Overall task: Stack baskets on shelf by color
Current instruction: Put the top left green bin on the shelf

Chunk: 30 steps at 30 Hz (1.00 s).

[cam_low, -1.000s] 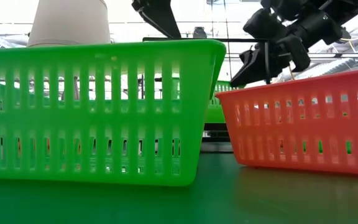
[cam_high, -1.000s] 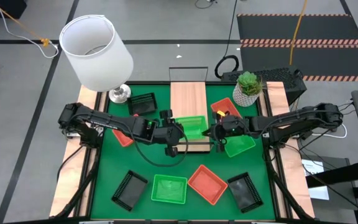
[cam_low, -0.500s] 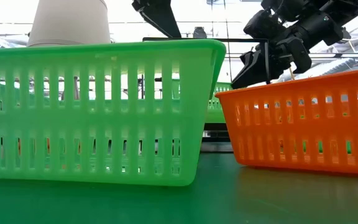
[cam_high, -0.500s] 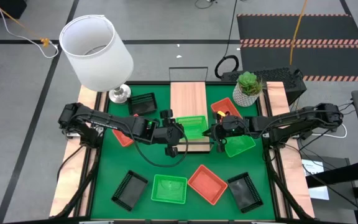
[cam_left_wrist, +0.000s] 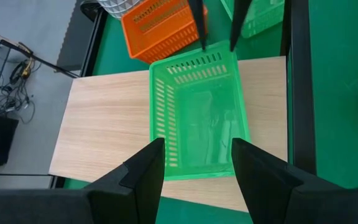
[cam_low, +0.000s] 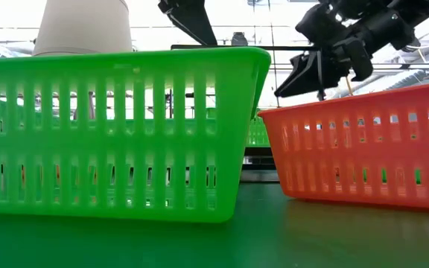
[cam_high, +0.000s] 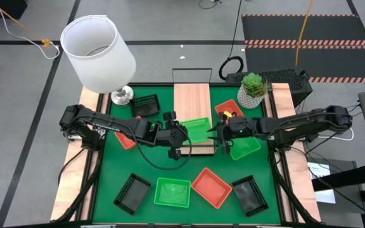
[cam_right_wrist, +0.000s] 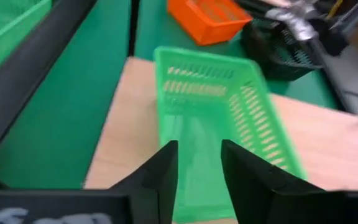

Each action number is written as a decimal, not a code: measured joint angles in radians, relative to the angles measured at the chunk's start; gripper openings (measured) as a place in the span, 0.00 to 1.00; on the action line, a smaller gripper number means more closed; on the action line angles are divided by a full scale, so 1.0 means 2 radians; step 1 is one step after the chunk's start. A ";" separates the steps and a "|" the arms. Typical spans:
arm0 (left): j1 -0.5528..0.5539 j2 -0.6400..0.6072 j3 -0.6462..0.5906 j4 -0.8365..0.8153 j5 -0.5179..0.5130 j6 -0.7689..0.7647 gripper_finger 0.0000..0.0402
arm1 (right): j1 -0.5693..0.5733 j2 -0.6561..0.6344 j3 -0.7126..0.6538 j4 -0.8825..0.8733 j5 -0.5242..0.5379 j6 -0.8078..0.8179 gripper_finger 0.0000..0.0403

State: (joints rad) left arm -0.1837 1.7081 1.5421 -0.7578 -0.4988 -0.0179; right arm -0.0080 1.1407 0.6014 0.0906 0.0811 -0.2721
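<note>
1. Now both arms meet at the middle of the table [cam_high: 106, 183], one from each side of the shelf [cam_high: 191, 101], a light-wood plank running away from the front edge across the green mat [cam_high: 189, 171].
2. On the near end of the shelf sits a green basket [cam_high: 195, 129], flat on the wood and close to the plank's front edge.
3. From the left wrist view, the left hand [cam_left_wrist: 196, 163] hangs over this basket with its two dark fingers [cam_left_wrist: 145, 169] spread apart, one above each side wall, touching nothing.
4. Facing it, the right hand [cam_right_wrist: 199, 163] is at the basket's opposite end; its fingers [cam_right_wrist: 164, 168] stand parted over the rim and pinch nothing.
5. Beside the shelf on the right arm's side lie an orange-red basket [cam_high: 228, 111] and a second green basket [cam_high: 244, 147], partly covered by that arm.
6. On the left arm's side, a black basket [cam_high: 146, 105] rests near the foot of a white lamp [cam_high: 98, 52], and another orange-red basket [cam_high: 125, 139] shows beneath the left arm.
7. Along the front of the mat lie four more: a black one [cam_high: 132, 192], a green one [cam_high: 172, 192], an orange-red one [cam_high: 211, 187] and a black one [cam_high: 249, 194].
8. In the low view, the front green basket [cam_low: 118, 134] and front orange-red basket [cam_low: 363, 145] fill the foreground, with the arms dark above them.
9. Behind the shelf's right side stands a small potted plant [cam_high: 253, 88].
</note>
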 joint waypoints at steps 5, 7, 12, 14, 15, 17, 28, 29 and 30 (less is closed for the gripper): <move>0.000 0.000 0.000 0.000 0.000 -0.001 0.47 | -0.020 -0.038 0.000 -0.034 0.013 -0.020 0.32; 0.000 0.000 0.000 0.001 0.000 -0.001 0.47 | -0.038 -0.046 0.000 -0.045 0.013 -0.028 0.31; 0.005 0.000 0.000 0.003 0.000 0.001 0.47 | -0.100 -0.039 -0.002 -0.030 0.011 -0.033 0.29; 0.008 0.000 0.000 0.003 0.000 0.003 0.47 | -0.126 -0.030 -0.014 -0.001 0.007 -0.028 0.28; 0.010 0.000 0.000 0.003 0.000 0.002 0.47 | -0.141 -0.024 -0.020 0.013 -0.003 -0.024 0.27; 0.013 0.000 0.000 0.003 0.000 0.002 0.47 | -0.166 -0.011 -0.028 0.044 -0.028 -0.014 0.25; 0.045 0.000 0.000 -0.038 0.000 -0.068 0.47 | -0.239 0.100 -0.031 0.139 -0.147 0.012 0.06; 0.047 0.000 0.000 -0.041 0.000 -0.072 0.47 | -0.239 0.110 -0.031 0.147 -0.147 0.012 0.05; 0.049 0.000 0.000 -0.045 0.000 -0.075 0.47 | -0.238 0.120 -0.031 0.158 -0.147 0.012 0.03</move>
State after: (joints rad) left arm -0.0863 1.7088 1.5421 -0.8474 -0.4993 -0.1686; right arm -0.4837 1.3799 0.5396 0.4066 -0.2132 -0.2476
